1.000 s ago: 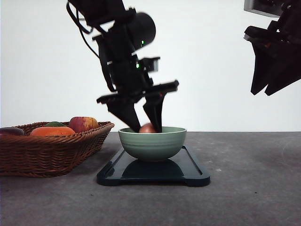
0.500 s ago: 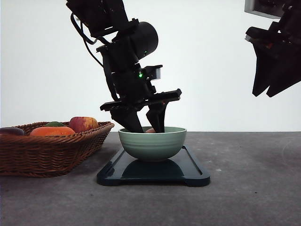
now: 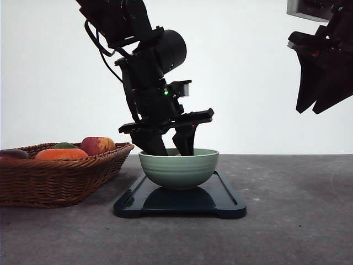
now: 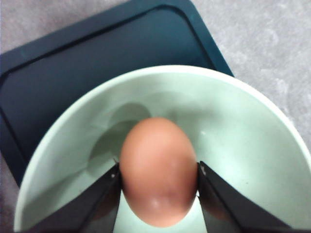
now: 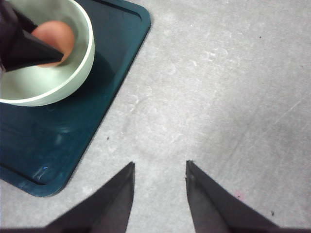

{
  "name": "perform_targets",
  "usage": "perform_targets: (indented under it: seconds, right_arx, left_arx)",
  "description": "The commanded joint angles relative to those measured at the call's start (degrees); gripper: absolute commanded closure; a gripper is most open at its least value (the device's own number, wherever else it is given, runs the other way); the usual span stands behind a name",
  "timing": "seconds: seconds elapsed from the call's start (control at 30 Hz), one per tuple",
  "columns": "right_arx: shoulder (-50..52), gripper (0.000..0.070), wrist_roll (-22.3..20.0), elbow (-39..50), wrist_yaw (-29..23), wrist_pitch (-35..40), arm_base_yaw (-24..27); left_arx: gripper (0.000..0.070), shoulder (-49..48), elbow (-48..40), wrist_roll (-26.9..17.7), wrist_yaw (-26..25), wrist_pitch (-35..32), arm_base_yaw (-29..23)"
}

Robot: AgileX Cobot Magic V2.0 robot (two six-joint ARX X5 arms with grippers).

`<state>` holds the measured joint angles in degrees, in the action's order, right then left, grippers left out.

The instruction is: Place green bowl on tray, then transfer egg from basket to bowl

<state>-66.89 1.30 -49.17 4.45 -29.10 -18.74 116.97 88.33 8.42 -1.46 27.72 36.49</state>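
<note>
The pale green bowl stands upright at the middle of the dark tray. A brown egg sits inside it. The woven basket lies at the counter's left edge, apart from the tray.

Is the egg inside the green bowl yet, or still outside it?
Inside. The egg sits below the green bowl rim, clamped between the left gripper fingers; whether it touches the bottom cannot be told.

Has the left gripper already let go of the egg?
No. In the left wrist view the left gripper has its jaws pressed against both sides of the egg, inside the bowl.
</note>
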Motion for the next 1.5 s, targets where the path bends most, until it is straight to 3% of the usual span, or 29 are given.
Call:
perform_targets:
  seconds: [0.0, 0.43, 0.63, 1.07, 1.2, 1.33, 1.47]
  right_arx:
    - [-0.4, 0.0503, 0.2, -0.2, 0.0, 0.3, -0.3]
    - [-0.4, 0.0503, 0.2, -0.2, 0.0, -0.1, -0.3]
    - [-0.4, 0.0503, 0.2, -0.2, 0.0, -0.5, -0.2]
    - [-0.4, 0.0503, 0.2, -0.2, 0.0, -1.2, -0.2]
    - [-0.4, 0.0503, 0.2, -0.2, 0.0, -1.2, -0.2]
    - [-0.4, 0.0503, 0.2, -0.2, 0.0, -1.2, -0.3]
    - [-0.4, 0.0503, 0.2, -0.2, 0.0, -1.2, -0.3]
  left_arx:
    - [0.0472, 1.4, 1.5, -0.2, -0.1, -0.4, 0.6]
    - [0.0468, 2.2, 1.5, 0.0, -0.1, 0.0, 0.7]
    - [0.0310, 2.2, 1.5, 0.0, -0.1, 0.0, 0.7]
    - [0.0310, -4.8, 1.6, -0.1, 0.0, -1.5, 0.7]
    - [0.0310, -9.2, 1.6, 0.7, 0.0, 1.6, 0.6]
    - [0.0310, -13.9, 1.6, 4.6, 0.0, 4.8, 0.0]
    - [0.0312, -19.3, -0.1, 3.7, 0.2, 4.6, -0.2]
